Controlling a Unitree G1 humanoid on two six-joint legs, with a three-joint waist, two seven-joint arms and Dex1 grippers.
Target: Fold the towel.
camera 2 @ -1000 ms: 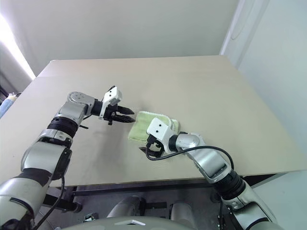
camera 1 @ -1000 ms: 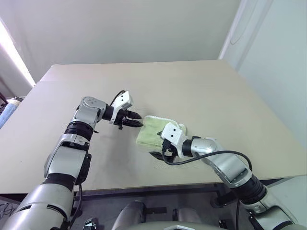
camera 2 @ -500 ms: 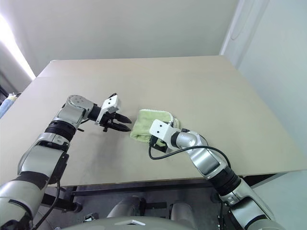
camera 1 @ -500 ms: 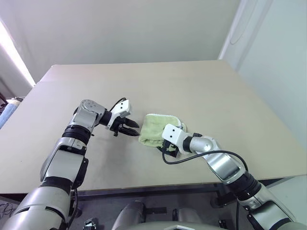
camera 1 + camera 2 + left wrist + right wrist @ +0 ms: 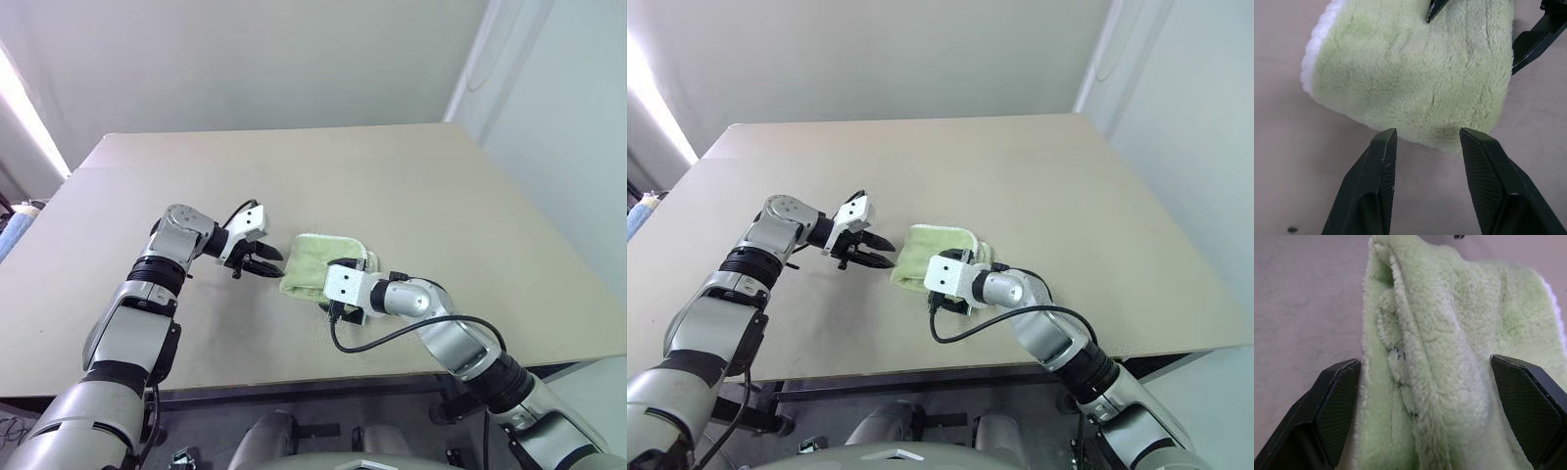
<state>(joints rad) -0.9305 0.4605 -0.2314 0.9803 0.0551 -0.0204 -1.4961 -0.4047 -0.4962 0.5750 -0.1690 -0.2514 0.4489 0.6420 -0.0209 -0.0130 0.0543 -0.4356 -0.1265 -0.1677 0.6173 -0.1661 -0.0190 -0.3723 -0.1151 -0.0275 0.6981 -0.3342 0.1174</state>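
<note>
While my right gripper (image 5: pixel 1425 382) is straddling the towel (image 5: pixel 321 266) wide open, nothing is being grasped. My left gripper (image 5: pixel 1425 139) is waiting half-parted beside it, releasing room for tidying

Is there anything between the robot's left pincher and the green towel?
No, nothing. In the left wrist view the left gripper, fingers apart, reaches the near edge of the folded towel, with no strip of tabletop between them.

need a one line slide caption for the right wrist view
Right gripper, fingers wide open, straddling the folded lime-green towel on the table.
</note>
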